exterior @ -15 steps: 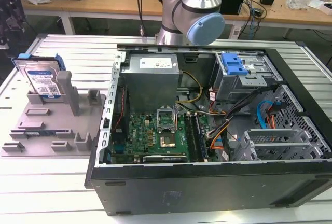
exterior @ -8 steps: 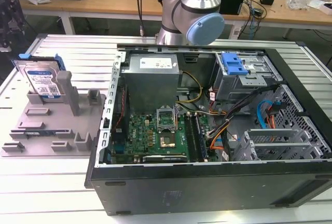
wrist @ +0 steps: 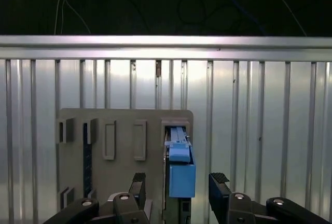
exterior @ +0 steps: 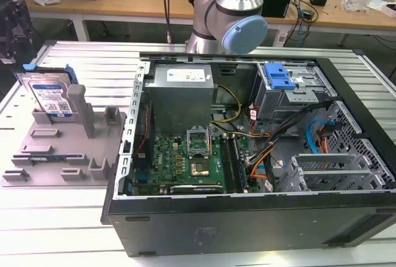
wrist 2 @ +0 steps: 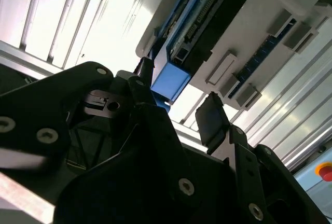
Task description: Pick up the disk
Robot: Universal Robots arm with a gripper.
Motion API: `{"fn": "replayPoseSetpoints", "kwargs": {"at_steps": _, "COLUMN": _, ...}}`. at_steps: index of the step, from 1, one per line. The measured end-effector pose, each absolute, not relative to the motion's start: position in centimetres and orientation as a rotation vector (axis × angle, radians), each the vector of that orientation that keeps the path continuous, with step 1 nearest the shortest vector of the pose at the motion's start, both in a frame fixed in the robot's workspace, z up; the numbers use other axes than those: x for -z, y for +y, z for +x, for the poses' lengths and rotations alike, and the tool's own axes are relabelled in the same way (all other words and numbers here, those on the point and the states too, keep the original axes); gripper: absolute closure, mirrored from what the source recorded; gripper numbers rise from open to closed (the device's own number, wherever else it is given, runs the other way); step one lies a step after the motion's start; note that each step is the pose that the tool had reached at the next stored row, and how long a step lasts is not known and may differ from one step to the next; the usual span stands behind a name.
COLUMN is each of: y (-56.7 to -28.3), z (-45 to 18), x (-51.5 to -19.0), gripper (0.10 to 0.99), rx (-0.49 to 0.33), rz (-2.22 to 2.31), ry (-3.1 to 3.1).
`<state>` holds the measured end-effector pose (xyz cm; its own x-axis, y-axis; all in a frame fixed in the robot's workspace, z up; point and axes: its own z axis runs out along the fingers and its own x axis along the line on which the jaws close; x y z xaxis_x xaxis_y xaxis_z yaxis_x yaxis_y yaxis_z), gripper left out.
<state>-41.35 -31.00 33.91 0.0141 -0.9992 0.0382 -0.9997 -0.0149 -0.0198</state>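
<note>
The disk (exterior: 52,97) stands on edge in the grey fixture (exterior: 62,149) at the exterior view's left, showing its silver face, white-and-blue label and blue rails. In the first wrist view I look down on the disk's blue rail (wrist: 181,178), which sits in a slot of the fixture (wrist: 119,130). My gripper (wrist: 179,185) is open, with one black finger on each side of that blue end and a gap to each. The second wrist view shows the same: the gripper (wrist 2: 176,95) straddles the blue rail (wrist 2: 169,78) without gripping it.
An open computer case (exterior: 247,156) with motherboard, cables and a blue drive bracket (exterior: 278,76) lies on the ribbed metal table (exterior: 55,224) to the exterior view's right of the fixture. The arm's base joints (exterior: 226,13) rise behind the case. Cluttered benches stand behind.
</note>
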Motion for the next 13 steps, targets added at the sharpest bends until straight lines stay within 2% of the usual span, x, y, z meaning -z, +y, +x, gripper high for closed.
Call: {"fn": "replayPoseSetpoints", "kwargs": {"at_steps": 13, "y": -30.99, "z": -41.03, "x": -32.99, "gripper": 0.482, "rx": -0.053, "rz": 2.222, "ry": -2.185}}
